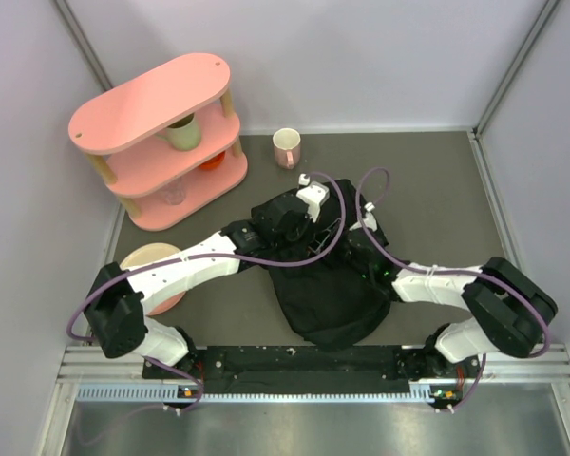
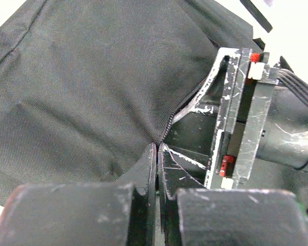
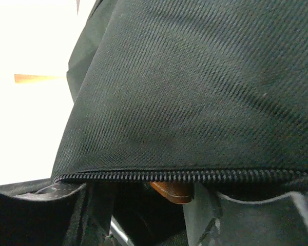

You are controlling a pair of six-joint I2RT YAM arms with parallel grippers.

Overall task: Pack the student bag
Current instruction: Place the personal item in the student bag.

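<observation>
The student bag (image 1: pixel 328 290), a large floppy black backpack, lies in the middle of the table between both arms. In the left wrist view my left gripper (image 2: pixel 161 152) is shut, pinching the bag's zip edge where the black fabric (image 2: pixel 92 87) folds down into the jaws. The right gripper's scratched black body (image 2: pixel 241 118) stands close beside it. In the right wrist view my right gripper (image 3: pixel 149 207) is open, its fingers (image 3: pixel 208 215) apart under the zip line (image 3: pixel 185 176) at the bag's opening. A brown rounded thing (image 3: pixel 172 190) shows just inside; the rest of the inside is dark.
A pink three-tier shelf (image 1: pixel 147 109) stands at the back left with a green mug (image 1: pixel 182 133), an orange item (image 1: pixel 212 163) and a clear glass (image 1: pixel 174 193). A pink-and-white mug (image 1: pixel 287 147) stands behind the bag. A pink plate (image 1: pixel 144 258) lies under the left arm.
</observation>
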